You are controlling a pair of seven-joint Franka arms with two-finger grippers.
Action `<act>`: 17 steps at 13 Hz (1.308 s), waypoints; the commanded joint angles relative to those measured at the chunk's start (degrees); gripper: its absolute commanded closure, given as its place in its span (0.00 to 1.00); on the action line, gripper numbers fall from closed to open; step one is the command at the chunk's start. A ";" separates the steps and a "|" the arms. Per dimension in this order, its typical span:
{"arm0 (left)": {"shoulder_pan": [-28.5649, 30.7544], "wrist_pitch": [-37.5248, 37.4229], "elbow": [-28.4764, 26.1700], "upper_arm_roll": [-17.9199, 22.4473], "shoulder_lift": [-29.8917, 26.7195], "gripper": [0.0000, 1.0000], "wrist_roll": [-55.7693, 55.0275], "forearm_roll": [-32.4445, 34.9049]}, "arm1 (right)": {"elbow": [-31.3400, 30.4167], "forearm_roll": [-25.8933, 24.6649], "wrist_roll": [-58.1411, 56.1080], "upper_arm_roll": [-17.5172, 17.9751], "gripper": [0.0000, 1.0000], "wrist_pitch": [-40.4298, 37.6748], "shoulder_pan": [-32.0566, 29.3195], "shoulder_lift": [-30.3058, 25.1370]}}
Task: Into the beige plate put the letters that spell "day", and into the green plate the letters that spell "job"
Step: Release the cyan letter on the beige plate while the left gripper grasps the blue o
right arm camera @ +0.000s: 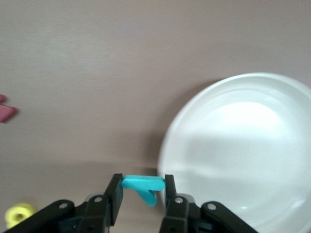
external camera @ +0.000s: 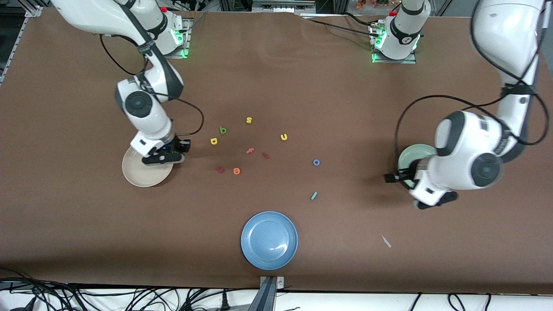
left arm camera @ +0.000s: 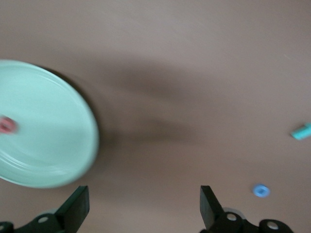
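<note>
My right gripper (right arm camera: 142,183) is shut on the teal y-shaped letter (right arm camera: 147,189) and hangs at the rim of the beige plate (right arm camera: 243,145). In the front view it (external camera: 163,157) is over that plate's (external camera: 142,177) edge. My left gripper (left arm camera: 145,194) is open and holds nothing, over bare table beside the green plate (left arm camera: 48,141). A salmon-red letter (left arm camera: 6,125) lies in that plate. On the table lie the blue "o" (external camera: 316,162), the teal bar (external camera: 314,195), the yellow round-bowl letter (external camera: 214,141) and the green bowl-and-stem letter (external camera: 223,130).
A blue plate (external camera: 269,239) sits near the front edge. Other loose letters lie mid-table: yellow "s" (external camera: 249,120), yellow "u" (external camera: 284,137), a salmon letter (external camera: 249,150), two dark red ones (external camera: 265,155) (external camera: 220,169) and an orange "e" (external camera: 236,171).
</note>
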 commanded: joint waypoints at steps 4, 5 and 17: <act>-11.52 11.68 -5.05 1.01 0.57 0.04 -8.77 -8.88 | -0.78 0.13 -16.67 0.32 0.63 -1.57 -8.02 -2.44; -12.75 14.76 -7.51 1.01 0.57 0.04 -10.01 -8.79 | -0.78 0.13 -16.68 0.23 0.49 -1.57 -8.29 -2.44; -20.41 28.50 -10.26 1.36 7.95 0.30 -21.79 1.32 | -2.10 7.43 1.74 7.08 0.24 -2.80 -4.62 -2.17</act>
